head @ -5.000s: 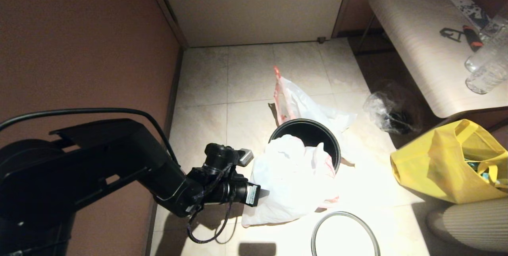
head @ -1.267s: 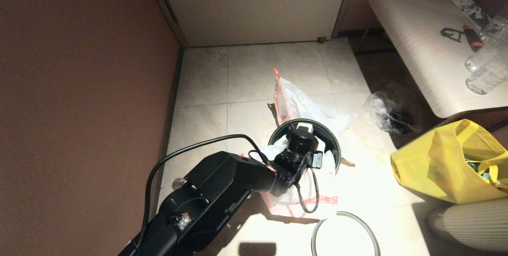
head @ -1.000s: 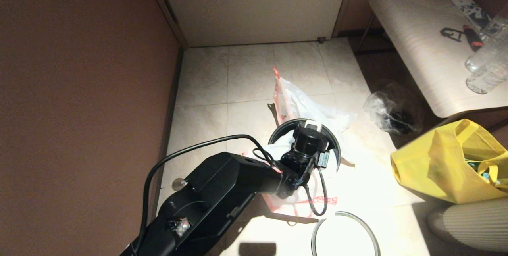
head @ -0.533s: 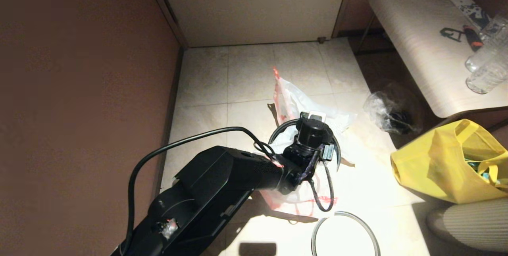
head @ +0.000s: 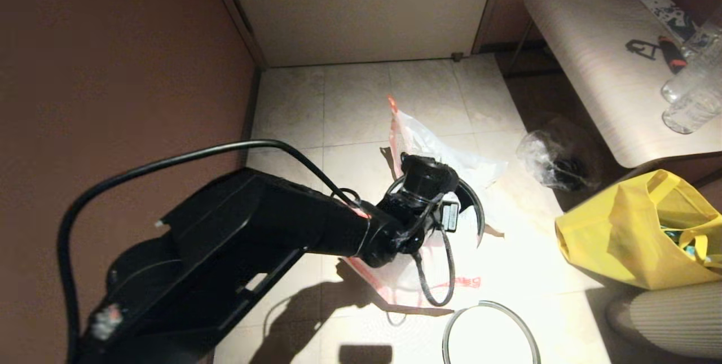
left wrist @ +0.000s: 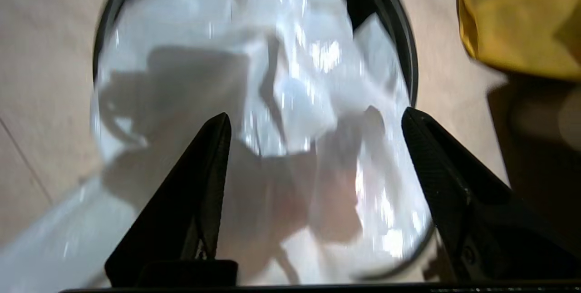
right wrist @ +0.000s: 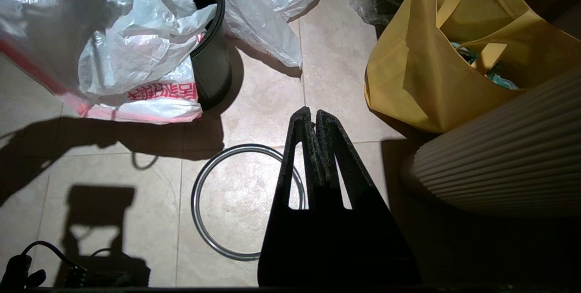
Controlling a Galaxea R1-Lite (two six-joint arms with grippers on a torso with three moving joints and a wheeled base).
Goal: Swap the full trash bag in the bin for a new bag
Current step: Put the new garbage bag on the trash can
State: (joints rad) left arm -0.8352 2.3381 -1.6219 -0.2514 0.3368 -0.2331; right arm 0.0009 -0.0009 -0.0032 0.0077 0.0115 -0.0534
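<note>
The left hand [left wrist: 313, 120] hangs over the bin [right wrist: 213, 57], released, its 2 fingers [left wrist: 195, 202] spread wide and grasping nothing. The new bag [right wrist: 136, 57] is stuffed into the bin's mouth, its red-printed part spilling over the near wall onto the floor. Another white plastic bag [head: 434, 147] lies crumpled behind the bin. The grey hoop [right wrist: 204, 206] rests on the floor before the bin. The right hand [right wrist: 314, 118] hangs above that hoop, clenched and empty. A yellow tote bag [head: 632, 234] sits well apart.

The left arm [head: 237, 240] is matte black and bulky, with a thick black cable [head: 169, 158] looping over it and a small white label [head: 449, 217] near the wrist. Both hands have tapered black fingers [left wrist: 190, 202].
</note>
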